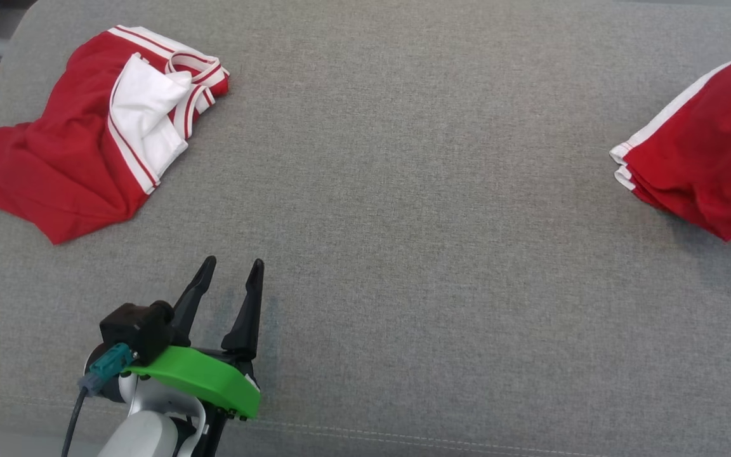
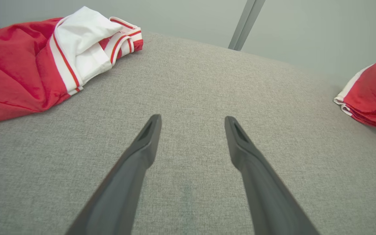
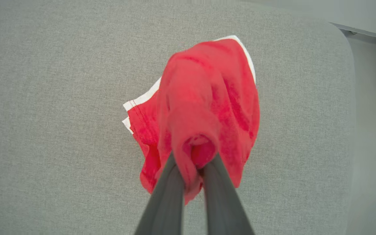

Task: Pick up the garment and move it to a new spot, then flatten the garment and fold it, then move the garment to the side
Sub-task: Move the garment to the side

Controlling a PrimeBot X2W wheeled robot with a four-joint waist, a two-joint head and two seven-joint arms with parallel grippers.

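On the right, a small red piece (image 3: 207,98) was clamped by the right gripper (image 3: 193,164); left gripper (image 2: 193,121) spread; jersey (image 1: 54,171) pick-up pending, reach needed.

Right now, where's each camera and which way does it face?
Head: high, looking down at grey cushion; open left jaws lower left.
Left wrist: low over cushion, along its open jaws; jersey ahead left.
Right wrist: looks down right jaws, shut on smaller red cloth.
Head and left wrist share jersey and cloth.
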